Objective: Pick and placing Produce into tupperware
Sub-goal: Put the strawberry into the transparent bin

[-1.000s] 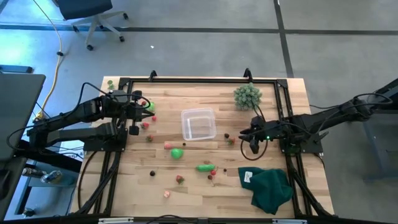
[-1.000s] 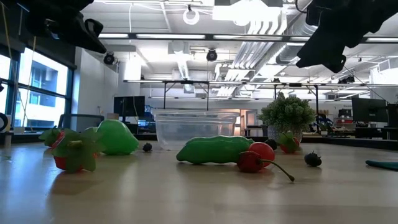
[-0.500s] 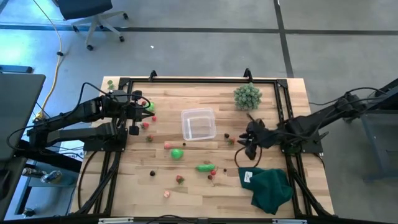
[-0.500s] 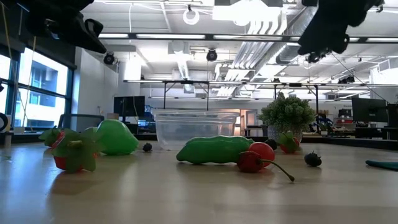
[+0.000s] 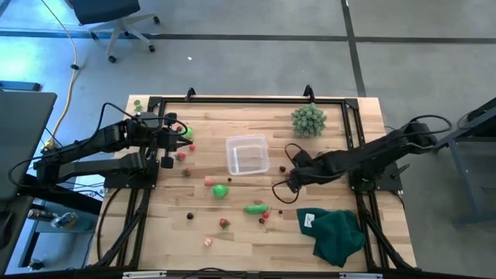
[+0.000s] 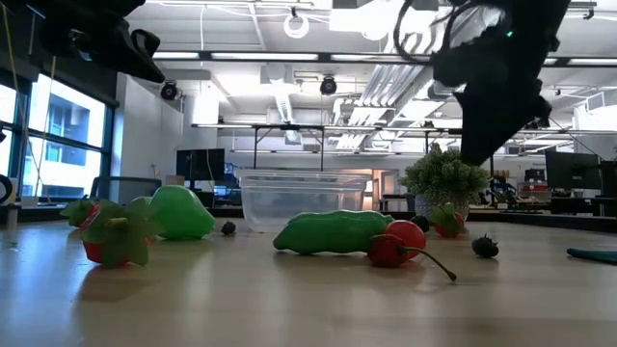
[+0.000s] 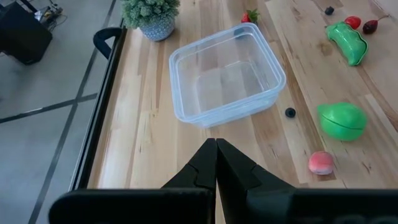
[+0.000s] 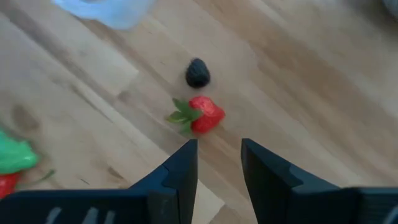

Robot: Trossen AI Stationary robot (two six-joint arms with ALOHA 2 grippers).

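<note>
Above the strawberry [image 8: 203, 115], right gripper [image 8: 217, 163] fingers part-open, empty, lined up to grasp; left gripper [image 7: 216, 163] fingers closed, parked beside tupperware [image 7: 225, 78].

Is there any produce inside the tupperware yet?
No, the left wrist view shows the tupperware holding nothing, with every piece of produce lying outside it.

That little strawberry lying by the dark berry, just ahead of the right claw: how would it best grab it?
Probably from straight above, pinching the strawberry's red body across its width. It lies on its side on the table, green leaves sticking out one end, so the rounded flanks give the surest hold. The right gripper is open above it; the dark berry lies clear.
</note>
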